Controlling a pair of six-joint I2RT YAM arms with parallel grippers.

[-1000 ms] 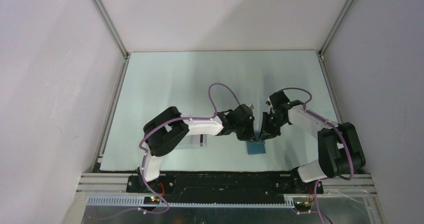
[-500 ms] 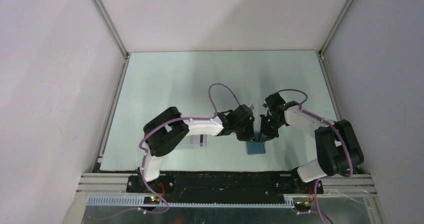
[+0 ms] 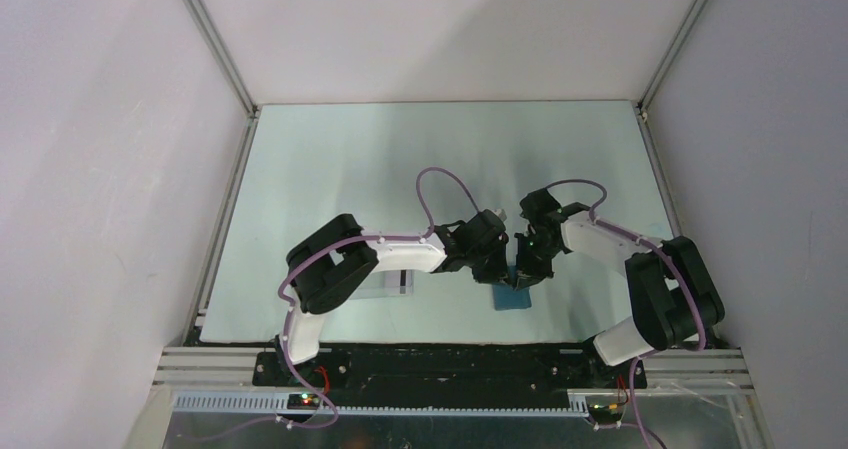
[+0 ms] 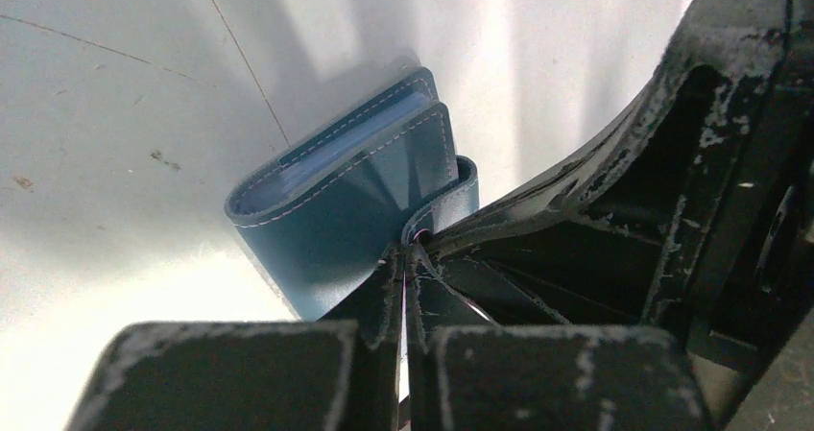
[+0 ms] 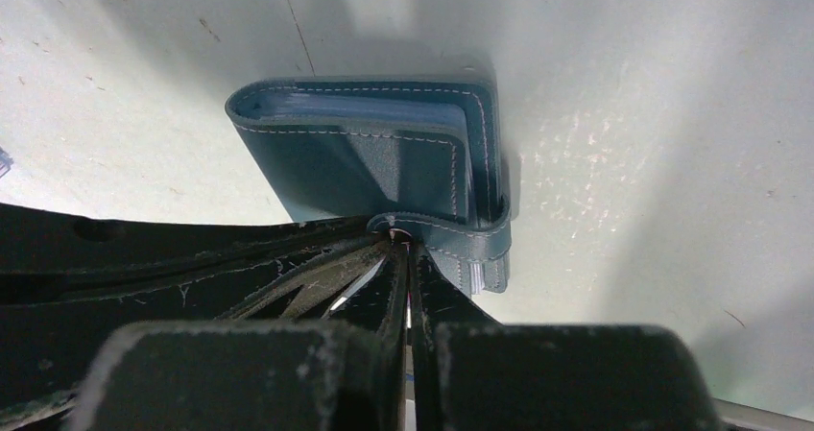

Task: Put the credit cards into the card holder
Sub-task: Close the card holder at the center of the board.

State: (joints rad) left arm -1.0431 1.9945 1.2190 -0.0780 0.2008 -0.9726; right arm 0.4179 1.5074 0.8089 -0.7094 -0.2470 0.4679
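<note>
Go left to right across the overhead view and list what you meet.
Left arm's elbow → pale flat piece with a dark stripe → card holder → right arm's elbow.

Two white-and-black arms, purple cabling, worn black fingers

The left arm point(image 3: 400, 254) and right arm point(image 3: 605, 237) share one build: smooth white shells on the long links, chunky black housings at the joints. A thin purple cable point(image 3: 440, 174) runs along each, caught at small pale studs on the shells, down to a black base plate point(image 3: 420, 367) with small lights point(image 3: 303, 400) glowing just beside it. The left gripper point(image 4: 403, 258) and right gripper point(image 5: 401, 244) are matte black, with edges scuffed to a whitish grey.
</note>
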